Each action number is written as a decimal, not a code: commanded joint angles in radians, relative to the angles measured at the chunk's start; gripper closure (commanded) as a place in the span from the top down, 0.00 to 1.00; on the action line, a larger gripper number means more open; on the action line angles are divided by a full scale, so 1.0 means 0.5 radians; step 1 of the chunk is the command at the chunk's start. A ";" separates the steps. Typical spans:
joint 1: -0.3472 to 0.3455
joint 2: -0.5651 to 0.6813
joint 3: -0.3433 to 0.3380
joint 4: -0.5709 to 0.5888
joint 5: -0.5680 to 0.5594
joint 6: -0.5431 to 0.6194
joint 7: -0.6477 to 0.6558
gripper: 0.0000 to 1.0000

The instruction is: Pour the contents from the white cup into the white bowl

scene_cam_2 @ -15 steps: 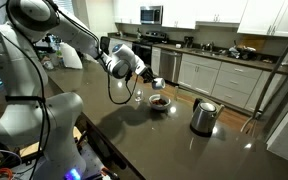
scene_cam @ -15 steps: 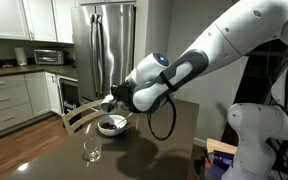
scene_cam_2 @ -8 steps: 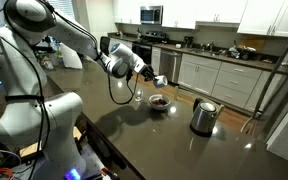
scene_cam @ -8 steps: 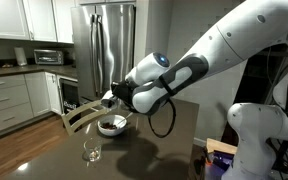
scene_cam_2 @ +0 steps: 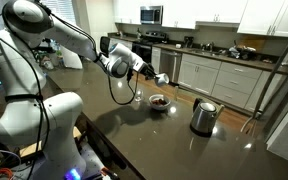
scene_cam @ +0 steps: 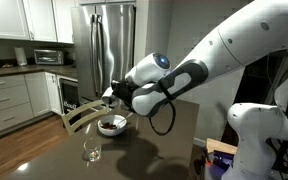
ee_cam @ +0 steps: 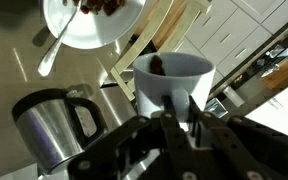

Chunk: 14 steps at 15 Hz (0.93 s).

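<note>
My gripper (ee_cam: 182, 106) is shut on the white cup (ee_cam: 174, 75), one finger on each side of its handle. Something dark lies inside the cup's rim. In both exterior views the cup (scene_cam: 106, 98) (scene_cam_2: 162, 79) hangs in the air, tipped, just above and beside the white bowl (scene_cam: 111, 125) (scene_cam_2: 158, 101) on the dark table. The wrist view shows the bowl (ee_cam: 74, 38) beyond the cup, with dark food in it and a spoon (ee_cam: 52, 55) resting on its rim.
A steel kettle (scene_cam_2: 202, 117) (ee_cam: 49, 125) stands on the table past the bowl. A clear glass (scene_cam: 91, 150) is near the table's edge. A wooden chair back rises behind the table. Kitchen counters and a fridge (scene_cam: 102, 45) line the walls.
The gripper with the cup has crept slightly upward and outward over the bowl; its grip has not changed. The bowl, glass and kettle have stayed put.
</note>
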State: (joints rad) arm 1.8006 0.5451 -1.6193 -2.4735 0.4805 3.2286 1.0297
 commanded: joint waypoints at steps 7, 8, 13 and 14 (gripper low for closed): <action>-0.118 0.063 0.095 -0.004 0.041 -0.010 -0.055 0.04; -0.139 0.061 0.128 -0.009 0.039 -0.016 -0.053 0.04; -0.226 0.057 0.266 -0.020 0.036 -0.033 -0.047 0.04; -0.235 0.054 0.284 -0.020 0.035 -0.033 -0.047 0.04</action>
State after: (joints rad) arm 1.7087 0.5481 -1.5011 -2.4934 0.4804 3.2152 1.0269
